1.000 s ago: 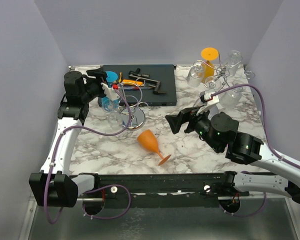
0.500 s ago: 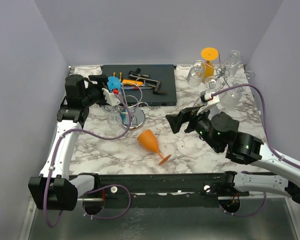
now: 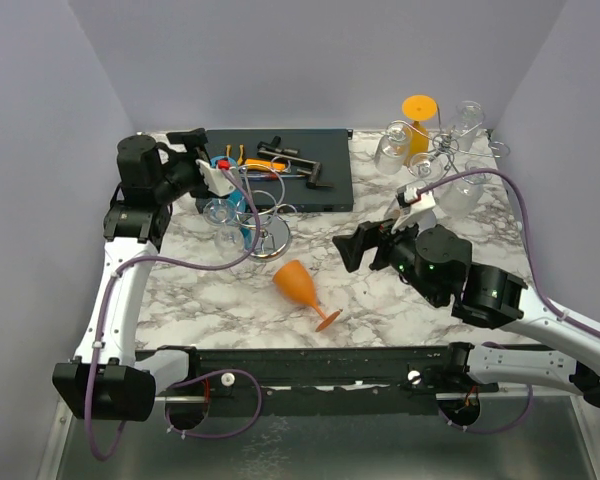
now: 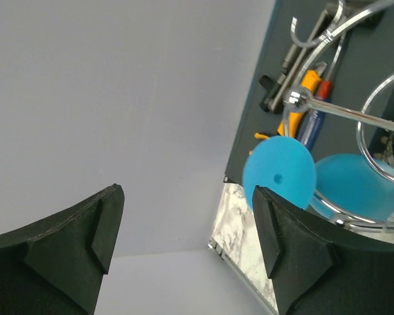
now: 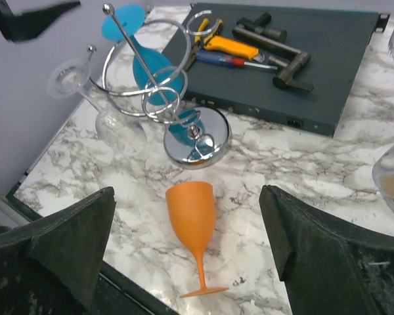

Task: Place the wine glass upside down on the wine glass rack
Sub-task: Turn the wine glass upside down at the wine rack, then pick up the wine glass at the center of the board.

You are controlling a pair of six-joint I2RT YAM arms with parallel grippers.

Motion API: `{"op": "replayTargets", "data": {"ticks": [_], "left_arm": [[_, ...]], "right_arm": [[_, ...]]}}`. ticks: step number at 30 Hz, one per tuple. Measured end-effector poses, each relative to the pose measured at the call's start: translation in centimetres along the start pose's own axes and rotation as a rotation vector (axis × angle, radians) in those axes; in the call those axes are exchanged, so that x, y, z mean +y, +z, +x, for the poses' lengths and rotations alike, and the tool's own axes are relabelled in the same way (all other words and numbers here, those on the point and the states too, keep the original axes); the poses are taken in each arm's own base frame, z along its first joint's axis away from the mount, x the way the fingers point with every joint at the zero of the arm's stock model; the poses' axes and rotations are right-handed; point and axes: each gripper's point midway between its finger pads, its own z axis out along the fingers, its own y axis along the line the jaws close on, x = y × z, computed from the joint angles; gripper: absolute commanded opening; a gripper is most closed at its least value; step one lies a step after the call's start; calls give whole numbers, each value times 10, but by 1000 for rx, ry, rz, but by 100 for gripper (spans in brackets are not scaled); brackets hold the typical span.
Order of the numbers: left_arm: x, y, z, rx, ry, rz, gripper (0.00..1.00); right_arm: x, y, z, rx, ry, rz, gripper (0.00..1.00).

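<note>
Rack beside sideways orange glass, dark box behind

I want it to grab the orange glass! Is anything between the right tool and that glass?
Nothing visible is. The orange glass lies on its side on the bare marble table, and the open right tool is well above it, to the right. The rack stands on the glass's other side, off that path.

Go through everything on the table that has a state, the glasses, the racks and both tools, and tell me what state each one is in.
blue wine glass: hanging upside down on the near rack.
clear wine glass: hanging bowl-down on the same rack.
orange wine glass: lying on its side on the table.
far orange glass: upside down on the far rack.
left tool: open, holding nothing.
right tool: open, holding nothing.
</note>
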Motion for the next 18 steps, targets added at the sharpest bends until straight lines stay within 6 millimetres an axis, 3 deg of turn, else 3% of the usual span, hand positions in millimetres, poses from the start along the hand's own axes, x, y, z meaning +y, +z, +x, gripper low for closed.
{"op": "replayTargets", "data": {"ticks": [4, 6, 11, 15, 18], "left_arm": [[33, -11, -20, -26, -35, -71, 89], [54, -20, -34, -48, -90, -118, 96], [94, -45, -71, -124, -258, -216, 99], [95, -66, -94, -187, -376, -236, 99], [93, -87, -117, -247, -455, -245, 99]], "right_arm": [[1, -1, 22, 92, -4, -20, 100], [5, 0, 39, 164, -14, -51, 100], [17, 15, 104, 391, -45, -130, 100], [2, 28, 175, 619, -56, -126, 98], [-13, 25, 210, 736, -43, -116, 98]]}}
